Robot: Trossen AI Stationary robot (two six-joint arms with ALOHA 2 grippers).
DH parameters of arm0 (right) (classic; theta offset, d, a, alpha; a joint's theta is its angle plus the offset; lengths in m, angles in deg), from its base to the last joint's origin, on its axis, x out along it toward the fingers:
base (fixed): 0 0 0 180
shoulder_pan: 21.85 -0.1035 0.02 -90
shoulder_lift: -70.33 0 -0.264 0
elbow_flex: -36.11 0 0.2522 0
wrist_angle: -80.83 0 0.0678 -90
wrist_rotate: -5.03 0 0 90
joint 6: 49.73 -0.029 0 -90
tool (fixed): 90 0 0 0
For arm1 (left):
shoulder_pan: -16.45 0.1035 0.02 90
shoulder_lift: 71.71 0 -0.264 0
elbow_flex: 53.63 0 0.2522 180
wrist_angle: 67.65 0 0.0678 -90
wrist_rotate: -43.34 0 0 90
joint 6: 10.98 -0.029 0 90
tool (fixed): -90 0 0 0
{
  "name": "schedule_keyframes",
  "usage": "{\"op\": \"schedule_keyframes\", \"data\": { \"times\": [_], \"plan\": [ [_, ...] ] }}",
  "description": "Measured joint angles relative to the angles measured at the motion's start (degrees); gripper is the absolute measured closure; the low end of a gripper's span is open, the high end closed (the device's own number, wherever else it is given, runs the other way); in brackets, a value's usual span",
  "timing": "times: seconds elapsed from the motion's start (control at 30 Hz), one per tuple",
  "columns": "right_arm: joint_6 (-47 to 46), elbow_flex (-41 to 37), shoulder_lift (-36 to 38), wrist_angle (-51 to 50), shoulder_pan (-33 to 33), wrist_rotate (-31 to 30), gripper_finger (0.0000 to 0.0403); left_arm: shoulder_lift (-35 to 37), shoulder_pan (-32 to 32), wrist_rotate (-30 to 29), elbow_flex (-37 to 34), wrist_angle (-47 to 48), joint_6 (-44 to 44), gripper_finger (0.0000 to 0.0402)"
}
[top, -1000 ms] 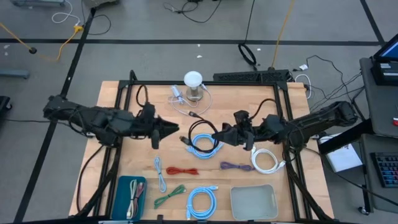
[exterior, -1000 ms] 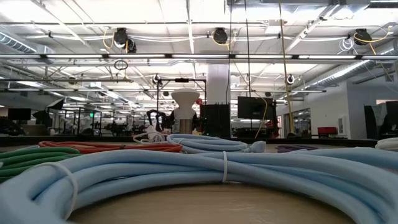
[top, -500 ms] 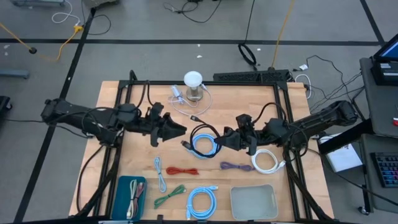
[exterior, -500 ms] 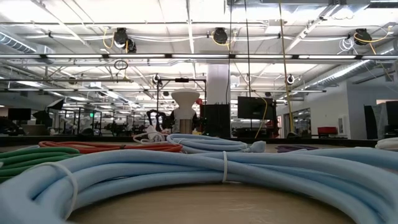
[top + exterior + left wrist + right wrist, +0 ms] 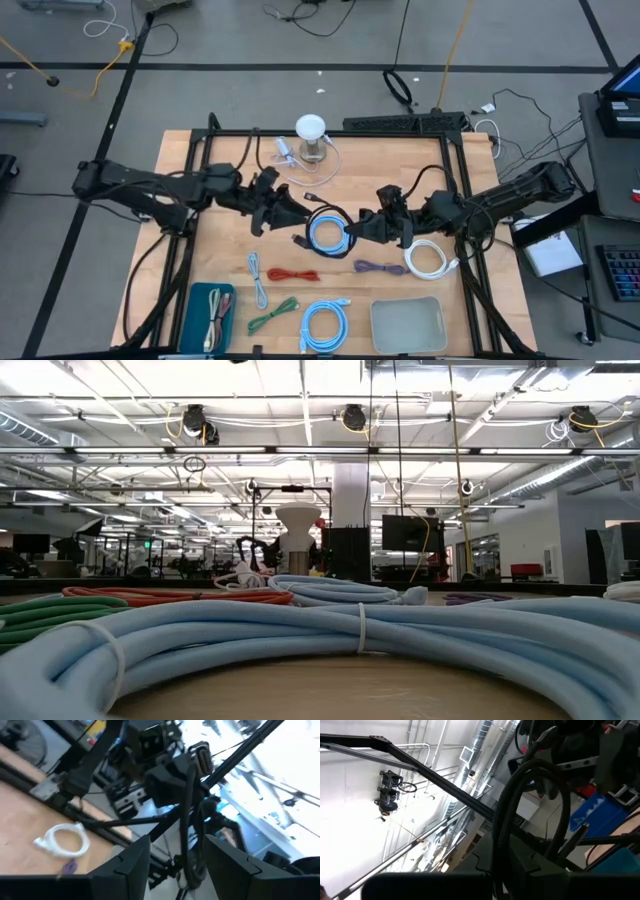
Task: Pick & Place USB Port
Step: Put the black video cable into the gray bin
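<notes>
A black USB cable loops in the air above a light-blue coil lying on the wooden table's middle. My right gripper is shut on this black cable at the loop's right side. My left gripper has come from the left and is open; in the left wrist view its two fingers stand on either side of the hanging cable, and I cannot tell whether they touch it. The cable's plug end hangs near the blue coil's left side. My right gripper pinches the black cable between its two shut fingers, coming level from the table's right. In the right wrist view the cable rises out of the fingers and arches in a loop beyond them. The cable is held above the table, slack.
On the table lie a white coil, a purple cable, a red cable, a green cable and another blue coil. A teal tray and a grey tray sit at the near edge, a white lamp at the far edge.
My left gripper has moved toward the table's right and a little down, toward the black cable, turning its wrist, and its fingers stand wider apart now. The right gripper keeps the cable almost in place.
</notes>
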Motion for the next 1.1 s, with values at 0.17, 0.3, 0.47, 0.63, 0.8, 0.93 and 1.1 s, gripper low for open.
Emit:
{"op": "schedule_keyframes", "data": {
  "times": [0.17,0.3,0.47,0.63,0.8,0.93,1.1],
  "plan": [
    [0.0,0.0,0.0,0.0,0.0,-0.2,0.0392,-2.3,0.0,1.9,0.0,-4.3,1.0,0.0215],
    [0.0,0.0,0.0,-0.1,0.0,-0.3,0.0392,-2.8,0.0,2.8,0.0,-3.9,1.5,0.0227],
    [-0.1,0.0,0.0,-1.1,0.0,-0.3,0.0392,-2.7,-0.1,4.2,0.0,-4.1,1.1,0.0336],
    [-0.6,0.0,0.1,-1.1,0.0,-1.5,0.0380,-2.7,-0.1,4.3,0.0,-6.2,3.2,0.0386],
    [1.4,0.0,0.1,-0.8,0.0,-1.8,0.0379,-2.7,-0.2,3.8,0.0,-6.5,4.0,0.0394],
    [7.5,0.0,-0.1,4.5,-0.2,-2.0,0.0370,-2.7,-1.7,1.4,0.0,-6.9,6.7,0.0394],
    [13.1,-0.1,-0.1,14.2,-0.7,-3.6,0.0326,-2.6,-5.1,-2.8,0.1,-7.7,7.3,0.0394]
  ]
}}
